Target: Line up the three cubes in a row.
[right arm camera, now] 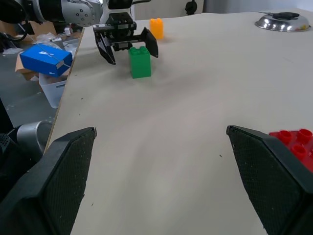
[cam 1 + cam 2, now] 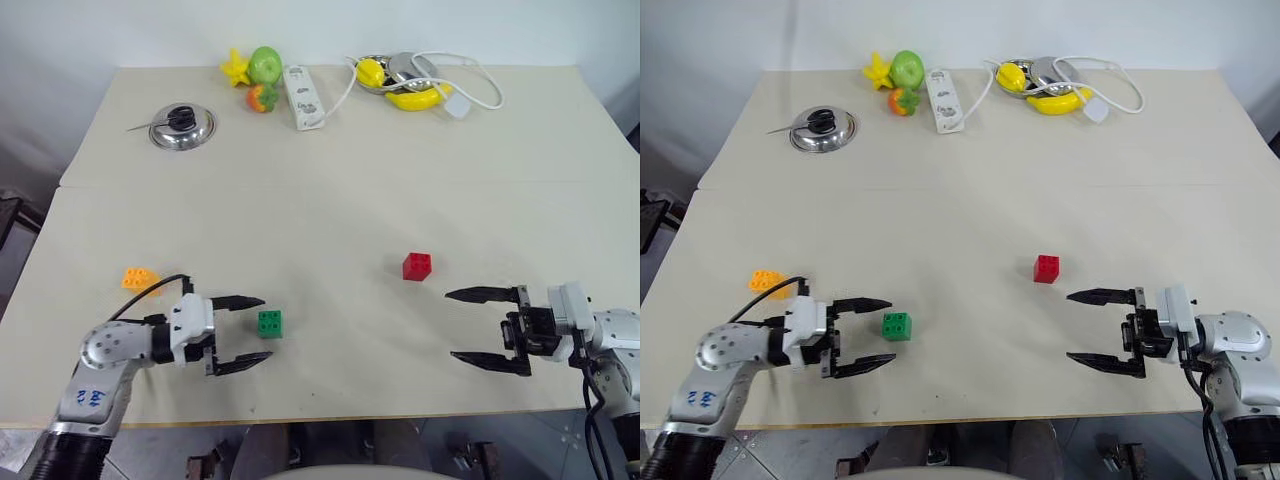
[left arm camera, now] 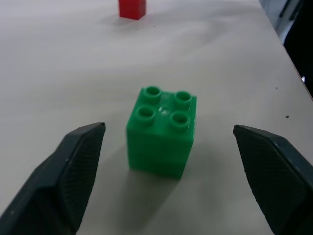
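Beige tabletop (image 2: 330, 200), seen from above. Lower left: orange-yellow cube (image 2: 139, 279), beside the left arm. Right of it, the left gripper (image 2: 252, 329) lies low over the surface, fingers spread, tips flanking the green cube (image 2: 270, 323) without touching it. Centre, slightly right: red cube (image 2: 417, 265), standing alone. Lower right: right gripper (image 2: 470, 326), fingers spread wide, holding nothing, pointing toward frame left, near the red cube but apart from it.
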Robot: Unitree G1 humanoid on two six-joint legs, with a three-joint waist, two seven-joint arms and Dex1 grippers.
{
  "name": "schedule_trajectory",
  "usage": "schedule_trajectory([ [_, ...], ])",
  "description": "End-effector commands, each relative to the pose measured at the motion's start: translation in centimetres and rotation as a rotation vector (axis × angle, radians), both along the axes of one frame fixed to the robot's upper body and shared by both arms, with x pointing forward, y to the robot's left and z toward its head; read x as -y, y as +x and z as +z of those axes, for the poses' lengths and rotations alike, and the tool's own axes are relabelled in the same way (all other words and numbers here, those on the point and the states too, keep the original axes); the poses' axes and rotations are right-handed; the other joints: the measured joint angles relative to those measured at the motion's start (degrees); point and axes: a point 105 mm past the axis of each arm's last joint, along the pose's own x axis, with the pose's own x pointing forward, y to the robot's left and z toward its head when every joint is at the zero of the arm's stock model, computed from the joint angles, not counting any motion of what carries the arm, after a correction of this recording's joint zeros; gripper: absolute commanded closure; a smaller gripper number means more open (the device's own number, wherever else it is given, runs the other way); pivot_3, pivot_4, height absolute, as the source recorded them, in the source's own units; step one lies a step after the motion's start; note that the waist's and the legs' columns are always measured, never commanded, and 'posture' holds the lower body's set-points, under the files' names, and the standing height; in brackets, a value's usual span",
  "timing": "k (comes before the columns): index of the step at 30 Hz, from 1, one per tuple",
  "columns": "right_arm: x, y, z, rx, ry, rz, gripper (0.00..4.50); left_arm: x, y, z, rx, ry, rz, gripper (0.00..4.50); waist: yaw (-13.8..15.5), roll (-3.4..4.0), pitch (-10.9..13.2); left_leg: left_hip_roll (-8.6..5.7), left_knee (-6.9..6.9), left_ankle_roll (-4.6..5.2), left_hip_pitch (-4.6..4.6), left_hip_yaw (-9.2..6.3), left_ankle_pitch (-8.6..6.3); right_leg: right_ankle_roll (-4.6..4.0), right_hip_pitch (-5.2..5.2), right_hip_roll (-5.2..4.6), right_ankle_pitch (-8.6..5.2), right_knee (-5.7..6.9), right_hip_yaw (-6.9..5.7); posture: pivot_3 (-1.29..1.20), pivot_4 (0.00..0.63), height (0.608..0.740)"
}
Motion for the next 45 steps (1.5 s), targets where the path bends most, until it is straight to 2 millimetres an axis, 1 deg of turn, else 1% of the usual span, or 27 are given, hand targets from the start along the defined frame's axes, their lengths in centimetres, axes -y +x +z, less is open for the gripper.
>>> schedule_trajectory([
  [1,0.5,-0.8,0.9,0.038,-0.027,0.016,0.0,0.1,0.6,0.1,0.011,-0.006,0.0,1.22,0.0,-0.01,0.0,0.01,0.02,0.01,0.0,0.0,0.01,0.0,0.0,0.0,0.0,0.0,0.0,0.0,0.15,0.74],
  [5,0.8,-1.1,0.8,0.03,-0.029,-0.03,0.0,0.5,1.2,0.5,0.03,-0.001,-0.026,2.53,0.2,-0.01,0.0,0.03,0.11,0.02,0.0,0.0,0.01,0.03,0.03,-0.01,0.02,0.04,0.03,0.0,0.15,0.74],
  [6,0.9,-1.3,0.8,0.026,-0.03,-0.044,0.0,0.6,1.3,0.9,0.025,-0.007,-0.054,2.86,0.3,-0.01,0.0,0.03,0.12,0.02,0.0,-0.02,0.01,0.03,0.03,-0.01,0.02,0.05,0.03,0.0,0.15,0.74],
  [7,1.1,-1.6,0.8,0.022,-0.031,-0.058,0.0,0.7,1.4,1.4,0.021,-0.015,-0.084,3.05,0.4,-0.02,0.0,0.03,0.12,0.02,-0.01,-0.02,0.01,0.03,0.03,-0.02,0.02,0.06,0.04,0.0,0.15,0.74],
  [9,1.4,-2.1,0.8,0.013,-0.038,-0.078,0.0,0.9,1.5,2.4,0.007,-0.031,-0.133,3.05,0.8,-0.02,0.0,0.01,0.15,0.03,-0.03,-0.04,0.02,0.03,0.03,-0.02,0.02,0.07,0.04,0.0,0.15,0.74],
  [10,1.7,-2.3,0.8,0.012,-0.041,-0.093,0.0,1.1,2.1,3.3,0.0,-0.043,-0.157,3.05,0.9,-0.02,0.0,0.01,0.16,0.03,-0.03,-0.03,0.01,0.03,0.02,-0.01,0.02,0.08,0.04,0.0,0.15,0.74],
  [12,2.2,-2.4,1.1,0.016,-0.039,-0.139,0.0,2.2,3.3,5.3,-0.024,-0.044,-0.236,3.05,1.5,-0.04,0.0,0.0,0.26,0.03,-0.04,-0.04,0.02,0.03,0.03,0.0,0.02,0.12,0.04,0.0,0.15,0.74],
  [14,2.8,-2.4,1.5,0.025,-0.025,-0.195,0.0,3.8,5.0,6.1,-0.027,0.005,-0.274,3.05,1.9,-0.05,0.0,-0.13,0.54,0.03,-0.14,-0.11,0.02,0.04,0.06,0.03,0.02,0.27,-0.01,0.0,0.15,0.74],
  [15,3.0,-2.2,1.7,0.034,-0.01,-0.228,0.0,4.8,6.0,6.2,-0.007,0.017,-0.278,3.05,1.9,-0.07,0.0,-0.19,0.72,0.04,-0.16,-0.14,0.01,0.06,0.1,0.03,0.03,0.34,-0.02,0.0,0.15,0.74],
  [16,3.1,-2.0,1.9,0.039,-0.001,-0.25,0.0,5.5,6.7,6.3,0.006,0.024,-0.28,3.05,1.8,-0.06,0.0,-0.2,0.74,0.04,-0.13,-0.12,0.01,0.12,0.16,0.03,0.07,0.31,0.02,0.0,0.15,0.74],
  [17,3.1,-1.9,2.0,0.05,0.011,-0.276,0.0,6.8,7.4,6.2,-0.003,0.016,-0.283,3.05,1.6,-0.07,0.0,-0.24,0.75,0.06,-0.05,-0.1,0.01,0.17,0.26,0.03,0.09,0.27,0.05,0.0,0.15,0.74],
  [20,3.1,-1.7,2.2,0.086,0.051,-0.353,0.0,10.2,9.2,5.2,-0.014,0.025,-0.28,3.05,1.6,-0.12,0.0,-0.25,0.74,0.07,-0.03,-0.11,0.0,0.21,0.33,0.07,0.11,0.18,0.03,0.0,0.15,0.74],
  [23,2.7,-1.7,2.4,0.108,0.085,-0.398,0.0,12.1,10.9,4.2,0.005,0.049,-0.247,3.05,1.4,-0.18,0.0,-0.2,0.73,0.06,-0.2,-0.04,0.01,0.2,0.08,0.15,0.11,0.21,0.06,0.0,0.15,0.74],
  [27,2.6,-1.9,2.7,0.126,0.105,-0.43,0.0,13.1,11.9,3.4,0.013,0.066,-0.232,3.05,1.3,-0.2,0.1,-0.18,0.73,0.05,-0.25,0.04,0.01,0.21,-0.01,0.16,0.11,0.22,0.11,0.0,0.15,0.74],
  [30,2.8,-2.2,2.6,0.124,0.101,-0.443,0.0,13.6,12.1,2.9,0.018,0.079,-0.249,3.05,1.5,-0.24,0.1,-0.19,0.76,0.07,-0.25,0.01,0.01,0.21,0.01,0.13,0.11,0.22,0.12,0.0,0.15,0.74],
  [33,2.9,-2.6,2.3,0.111,0.092,-0.443,0.0,13.7,12.5,2.7,0.031,0.099,-0.239,3.05,1.7,-0.26,0.1,-0.21,0.78,0.12,-0.26,-0.05,-0.01,0.21,0.04,0.08,0.11,0.22,0.1,0.0,0.15,0.74],
  [37,3.4,-2.9,1.5,0.087,0.072,-0.442,0.0,13.3,13.0,3.1,0.048,0.097,-0.209,3.05,1.6,-0.27,0.1,-0.23,0.82,0.19,-0.26,-0.05,-0.01,0.24,0.06,0.05,0.13,0.22,0.1,0.0,0.15,0.74],
  [39,3.7,-2.9,1.1,0.075,0.06,-0.437,0.0,12.9,13.0,3.1,0.043,0.094,-0.208,2.31,1.4,-0.28,0.1,-0.21,0.82,0.19,-0.25,-0.04,-0.01,0.24,0.06,0.05,0.13,0.23,0.11,0.0,0.15,0.74],
  [40,3.8,-2.8,1.0,0.073,0.059,-0.434,0.0,12.8,13.0,3.1,0.045,0.093,-0.206,2.1,1.4,-0.28,0.1,-0.21,0.82,0.19,-0.25,-0.05,-0.01,0.24,0.05,0.06,0.13,0.24,0.1,0.0,0.15,0.74],
  [41,3.7,-2.7,1.0,0.072,0.06,-0.427,0.0,12.5,12.5,3.3,0.039,0.079,-0.245,1.84,1.4,-0.28,0.1,-0.21,0.82,0.19,-0.26,-0.04,-0.01,0.24,0.03,0.05,0.13,0.25,0.11,0.0,0.15,0.74],
  [42,3.5,-2.5,1.0,0.075,0.065,-0.417,0.0,12.3,12.0,3.8,0.049,0.057,-0.276,1.5,1.2,-0.28,0.1,-0.2,0.81,0.19,-0.27,-0.04,-0.01,0.24,0.01,0.06,0.13,0.26,0.11,0.0,0.15,0.74],
  [44,2.7,-1.8,1.4,0.086,0.09,-0.384,0.0,11.0,10.9,5.6,0.07,-0.018,-0.35,0.9,0.8,-0.27,0.1,-0.17,0.79,0.19,-0.27,-0.01,-0.01,0.24,-0.02,0.07,0.13,0.27,0.14,0.0,0.15,0.74],
  [45,2.2,-1.5,1.7,0.092,0.105,-0.363,0.0,10.1,10.6,6.4,0.1,-0.036,-0.354,0.61,0.6,-0.27,0.1,-0.07,0.79,0.18,-0.26,-0.01,-0.01,0.23,-0.03,0.07,0.13,0.29,0.14,0.0,0.15,0.74],
])
